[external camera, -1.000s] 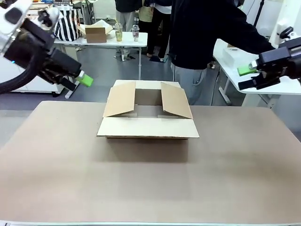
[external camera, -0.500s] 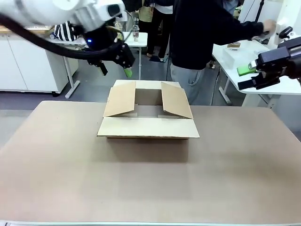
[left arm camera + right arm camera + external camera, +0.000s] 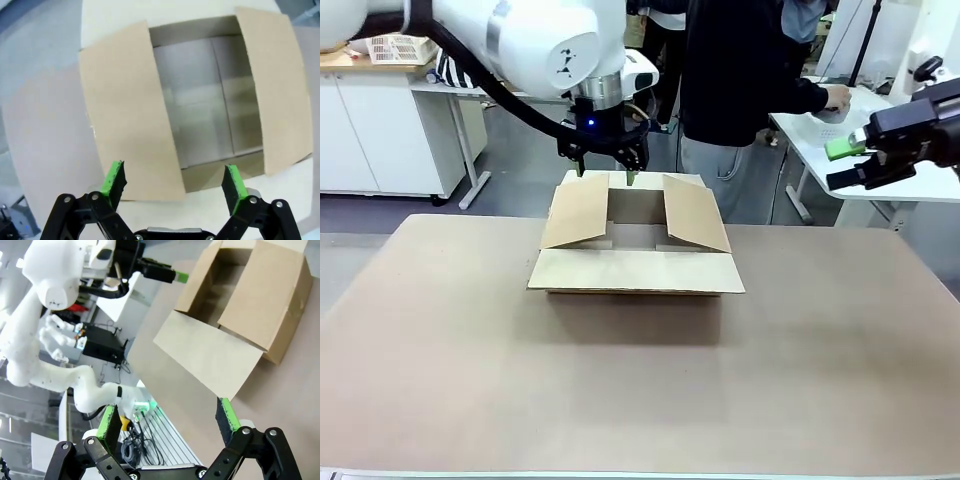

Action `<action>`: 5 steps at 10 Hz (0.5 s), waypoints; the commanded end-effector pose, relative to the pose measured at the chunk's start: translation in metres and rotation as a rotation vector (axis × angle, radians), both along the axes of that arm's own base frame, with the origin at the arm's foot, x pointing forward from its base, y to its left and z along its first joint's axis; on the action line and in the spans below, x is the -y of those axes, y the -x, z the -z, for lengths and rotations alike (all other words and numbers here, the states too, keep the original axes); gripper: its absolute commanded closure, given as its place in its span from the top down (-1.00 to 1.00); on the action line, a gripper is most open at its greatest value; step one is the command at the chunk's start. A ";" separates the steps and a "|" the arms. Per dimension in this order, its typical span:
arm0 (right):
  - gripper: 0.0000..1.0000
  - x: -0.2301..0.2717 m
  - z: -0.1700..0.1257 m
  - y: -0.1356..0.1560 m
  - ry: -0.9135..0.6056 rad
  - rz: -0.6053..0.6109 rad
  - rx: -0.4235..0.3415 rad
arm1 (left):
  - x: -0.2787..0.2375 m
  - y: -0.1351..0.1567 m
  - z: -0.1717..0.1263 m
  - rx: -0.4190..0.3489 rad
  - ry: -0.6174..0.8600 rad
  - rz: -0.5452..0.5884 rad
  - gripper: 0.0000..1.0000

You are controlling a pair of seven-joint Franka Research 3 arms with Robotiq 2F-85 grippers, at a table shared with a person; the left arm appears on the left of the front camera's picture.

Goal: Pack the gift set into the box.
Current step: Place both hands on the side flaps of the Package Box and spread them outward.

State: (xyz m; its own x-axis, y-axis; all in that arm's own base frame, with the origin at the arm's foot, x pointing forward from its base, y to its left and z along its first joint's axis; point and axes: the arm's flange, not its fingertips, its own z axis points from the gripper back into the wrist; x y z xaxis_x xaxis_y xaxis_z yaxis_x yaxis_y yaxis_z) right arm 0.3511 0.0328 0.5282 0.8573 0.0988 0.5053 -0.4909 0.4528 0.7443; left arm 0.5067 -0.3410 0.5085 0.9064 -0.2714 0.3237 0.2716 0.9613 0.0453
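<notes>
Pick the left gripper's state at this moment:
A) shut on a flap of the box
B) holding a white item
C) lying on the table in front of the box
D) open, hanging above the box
D: the left gripper hangs above the far side of the cardboard box, and its wrist view looks down into the box with both green pads apart and nothing between them.

The white left arm (image 3: 520, 40) reached in from the left side as far as the middle, with its wrist turned straight down. The left gripper (image 3: 606, 176) hung there with its two fingers spread wide, the green pads (image 3: 113, 176) facing each other and holding nothing. The right gripper (image 3: 842, 165) was held high at the right edge and pointed sideways toward the middle, its fingers also apart and empty.
</notes>
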 end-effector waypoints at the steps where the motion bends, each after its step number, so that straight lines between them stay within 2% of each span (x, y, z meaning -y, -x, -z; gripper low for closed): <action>1: 1.00 -0.002 0.001 -0.002 -0.022 -0.011 0.031 | -0.018 0.014 -0.024 0.022 -0.057 -0.005 1.00; 2: 1.00 -0.002 0.001 -0.002 -0.022 -0.011 0.031 | 0.000 0.000 0.000 0.000 0.000 0.000 1.00; 3: 1.00 -0.002 0.001 -0.002 -0.022 -0.011 0.031 | -0.008 0.002 0.006 0.074 0.076 -0.237 1.00; 4: 1.00 -0.002 0.001 -0.002 -0.022 -0.011 0.031 | -0.004 0.000 0.022 0.118 0.080 -0.357 1.00; 5: 1.00 -0.002 0.001 -0.002 -0.022 -0.011 0.031 | 0.005 -0.005 0.044 0.228 0.061 -0.470 1.00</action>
State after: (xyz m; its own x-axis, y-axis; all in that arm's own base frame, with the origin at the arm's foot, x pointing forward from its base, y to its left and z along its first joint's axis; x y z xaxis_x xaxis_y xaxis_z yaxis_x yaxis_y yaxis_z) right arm 0.3512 0.0332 0.5288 0.8565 0.0966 0.5070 -0.4919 0.4502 0.7452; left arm 0.5150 -0.3324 0.4930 0.9048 0.0548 0.4224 -0.0392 0.9982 -0.0454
